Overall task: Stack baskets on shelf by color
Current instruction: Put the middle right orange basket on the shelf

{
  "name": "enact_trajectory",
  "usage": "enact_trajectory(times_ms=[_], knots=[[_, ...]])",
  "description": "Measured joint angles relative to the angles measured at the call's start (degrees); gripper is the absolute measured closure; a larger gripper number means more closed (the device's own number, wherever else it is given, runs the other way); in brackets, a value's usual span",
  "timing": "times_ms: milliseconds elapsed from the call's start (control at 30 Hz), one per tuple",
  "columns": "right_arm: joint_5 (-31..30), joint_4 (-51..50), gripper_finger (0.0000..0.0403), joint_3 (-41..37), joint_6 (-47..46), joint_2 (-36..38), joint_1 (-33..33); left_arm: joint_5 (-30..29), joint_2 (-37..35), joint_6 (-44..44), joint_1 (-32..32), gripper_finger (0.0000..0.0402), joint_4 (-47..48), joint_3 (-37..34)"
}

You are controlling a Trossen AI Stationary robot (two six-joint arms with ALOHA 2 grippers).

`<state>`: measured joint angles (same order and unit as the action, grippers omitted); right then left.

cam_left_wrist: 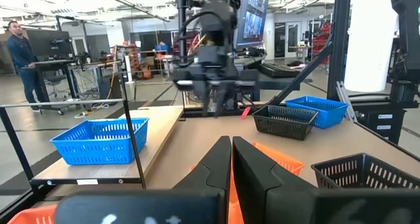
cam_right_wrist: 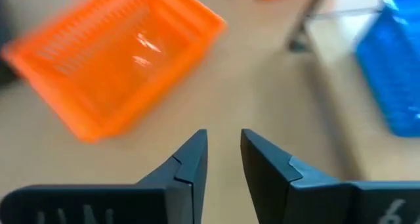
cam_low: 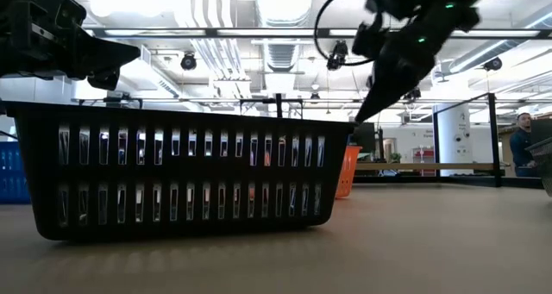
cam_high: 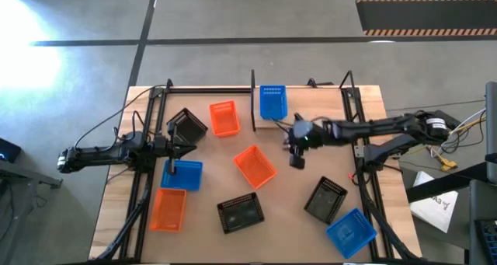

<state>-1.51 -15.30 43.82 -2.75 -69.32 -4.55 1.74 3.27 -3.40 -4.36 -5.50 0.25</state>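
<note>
While one blue basket (cam_high: 272,102) sits on the shelf (cam_high: 268,123) at upper centre, our right gripper (cam_high: 296,158) hangs just below it, fingers slightly parted, holding nothing, aimed toward the centre orange basket (cam_high: 255,165), likely next. Our left gripper (cam_high: 172,148) waits at left, closed and empty, above another blue basket (cam_high: 182,175).

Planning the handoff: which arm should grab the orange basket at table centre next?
Right. The right pincer hangs open and empty beside the orange plastic mesh basket in the middle, also near the light wooden shelf holding one blue plastic mesh basket. The left pincer sits shut at the table's left edge.
</note>
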Motion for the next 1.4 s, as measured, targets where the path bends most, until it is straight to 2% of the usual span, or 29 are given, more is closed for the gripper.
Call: enact_trajectory(times_ms=[167,300,500,667,833,1033,1133,1300,1400], knots=[[0.1,15.6,0.0334,-7.4,-4.4,0.3,7.2,0.0,0.0,0.0,0.0,0.0402,0.0,0.0],[0.1,25.1,0.0331,-10.2,-1.6,-1.8,10.5,0.0,0.0,0.0,0.0,0.0402,0.0,0.0],[0.2,24.7,0.0289,-7.3,2.6,-4.7,12.5,0.0,0.0,0.0,0.0,0.0402,0.0,0.0],[3.4,21.0,0.0244,-2.6,7.5,-8.0,13.3,0.0,0.0,0.0,0.0,0.0402,0.0,0.0],[5.0,17.3,0.0237,1.5,13.8,-14.2,14.0,0.0,0.0,0.0,0.0,0.0402,0.0,0.0],[3.1,12.3,0.0272,8.0,18.4,-21.5,14.1,0.0,0.0,0.0,0.0,0.0402,0.0,0.0],[2.8,6.5,0.0302,12.4,19.1,-24.4,14.0,0.0,0.1,0.0,0.0,0.0402,0.0,0.0],[2.8,-2.5,0.0374,19.1,19.3,-27.9,14.0,0.0,0.0,0.0,0.0,0.0402,0.0,0.0],[2.5,-7.5,0.0389,21.9,19.3,-28.8,14.0,0.0,0.0,0.0,0.0,0.0402,0.0,0.0]])
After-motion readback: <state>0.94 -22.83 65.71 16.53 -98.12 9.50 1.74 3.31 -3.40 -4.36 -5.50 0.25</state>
